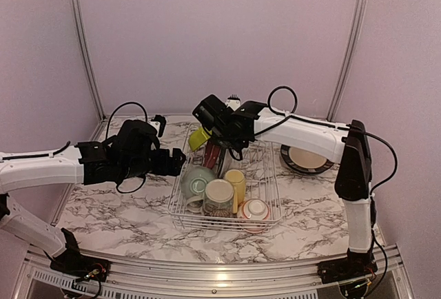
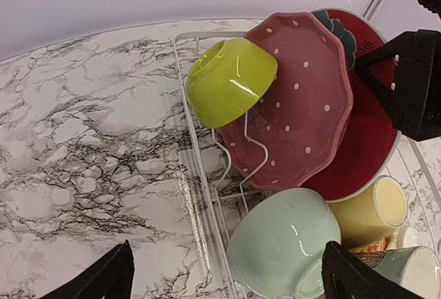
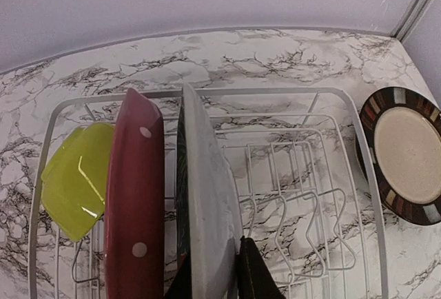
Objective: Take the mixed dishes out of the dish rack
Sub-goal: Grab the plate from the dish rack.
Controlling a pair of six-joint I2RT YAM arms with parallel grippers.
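Marble-look worktop (image 1: 117, 209), lilac walls all round. Over on the left, the left tool (image 1: 176, 162) hangs wide open just beside the dish rack (image 1: 272, 175), holding nothing, with the pale-green bowl (image 2: 282, 240) right under it. The rack's far from done: lime bowl (image 2: 231, 82), spotted pink plate (image 2: 300, 106), red plate (image 2: 368, 147) and yellow mug (image 2: 368, 209) all sit inside. At the back of the rack, the right tool (image 3: 218, 280) has a finger on either side of the upright grey plate (image 3: 207, 196) and looks pinched onto its rim. Best bet here is probably to lift straight up along the slot so the neighbouring plates don't get dragged, then swing right towards the cream plate (image 1: 306, 158) lying on the worktop.
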